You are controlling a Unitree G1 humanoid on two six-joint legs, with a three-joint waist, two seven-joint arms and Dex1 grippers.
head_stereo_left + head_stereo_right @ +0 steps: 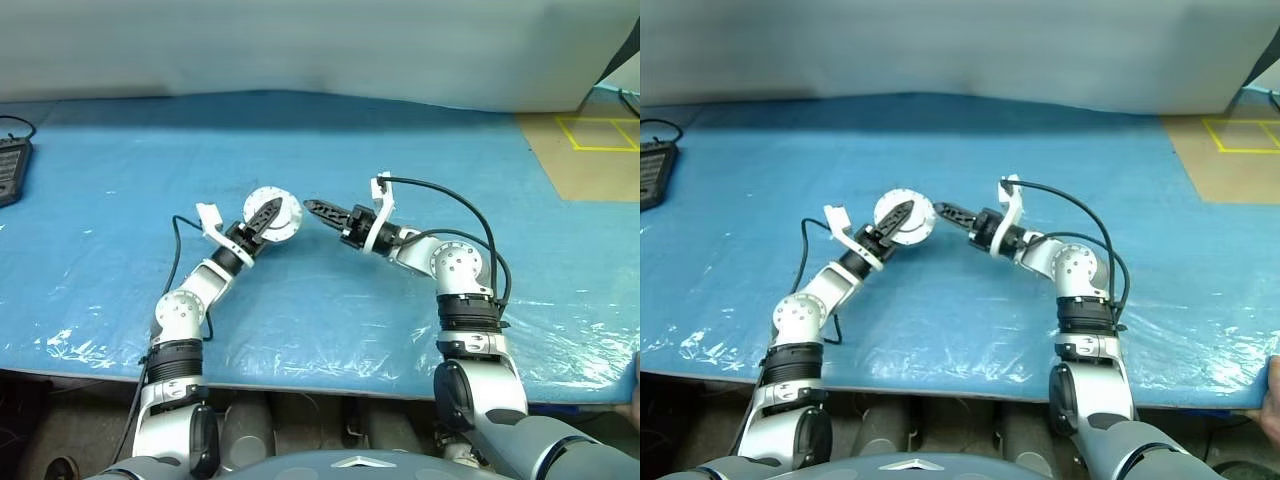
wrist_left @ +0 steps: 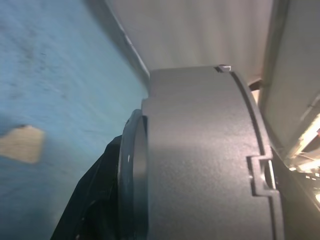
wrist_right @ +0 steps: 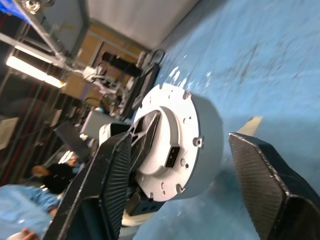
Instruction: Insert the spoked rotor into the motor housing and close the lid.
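Motor housing (image 1: 276, 215), the one I see, sits clenched in my left hand (image 1: 266, 218), flat face turned up, my right hand (image 1: 318, 210) released beside it.

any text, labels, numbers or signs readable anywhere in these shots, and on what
None can be read.
The motor housing held in the left gripper shows screw holes and a small dark slot, no lettering.
The dark device at the edge of the blue table: any markings are too small to tell.
Yellow tape lines on the brown floor form a box outline, not a character.
The right gripper bears no label.
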